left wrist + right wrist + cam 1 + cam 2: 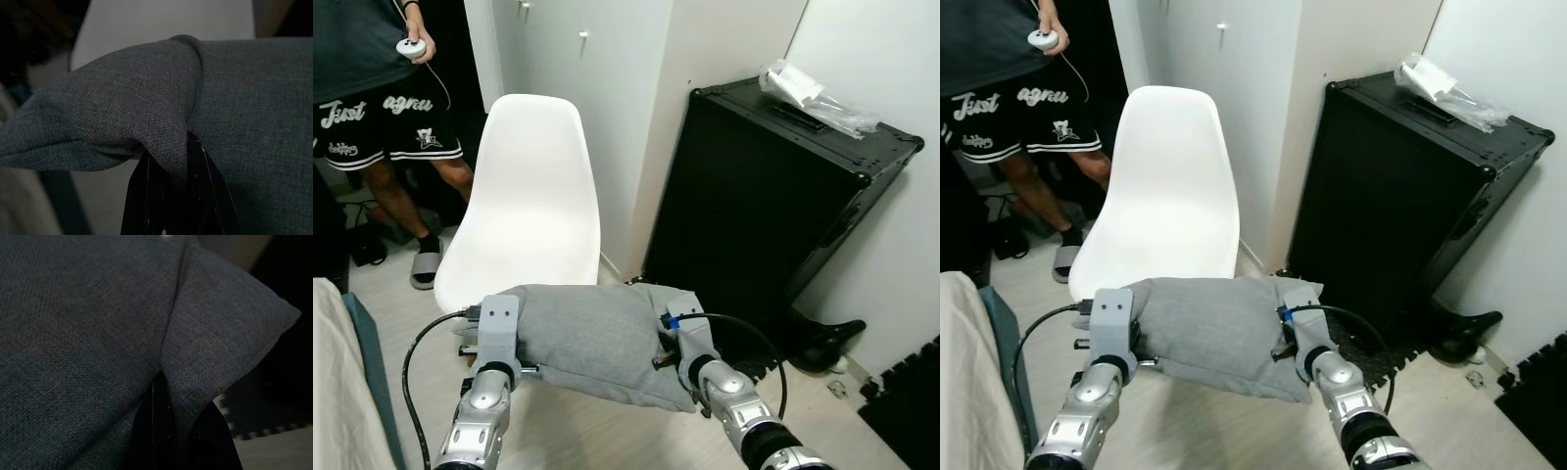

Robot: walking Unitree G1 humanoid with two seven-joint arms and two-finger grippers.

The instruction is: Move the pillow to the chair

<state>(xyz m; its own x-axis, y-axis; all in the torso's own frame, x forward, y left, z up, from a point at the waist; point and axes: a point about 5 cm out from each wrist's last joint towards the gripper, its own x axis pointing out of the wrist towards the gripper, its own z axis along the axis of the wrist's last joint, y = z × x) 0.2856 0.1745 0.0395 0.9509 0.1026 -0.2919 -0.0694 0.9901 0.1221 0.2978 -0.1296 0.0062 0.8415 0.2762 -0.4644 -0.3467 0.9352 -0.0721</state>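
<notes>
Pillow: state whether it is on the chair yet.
Not yet. The pillow hangs before the chair, pinched by left gripper and right gripper.

White script lettering across the front of the person's black shorts [386, 122], reading roughly "Just" on one leg and "agnu" on the other, second word uncertain. Small white emblems lower down, too small to read.

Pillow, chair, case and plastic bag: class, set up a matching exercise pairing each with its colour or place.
Things:
1. pillow
2. chair
3. case
4. plastic bag

Descriptions:
A. white, seat bare
B. lying on top of the case
C. grey, gripped by the left pincer and right pincer
D. black, against the wall

Pairs: 1-C, 2-A, 3-D, 4-B
</notes>
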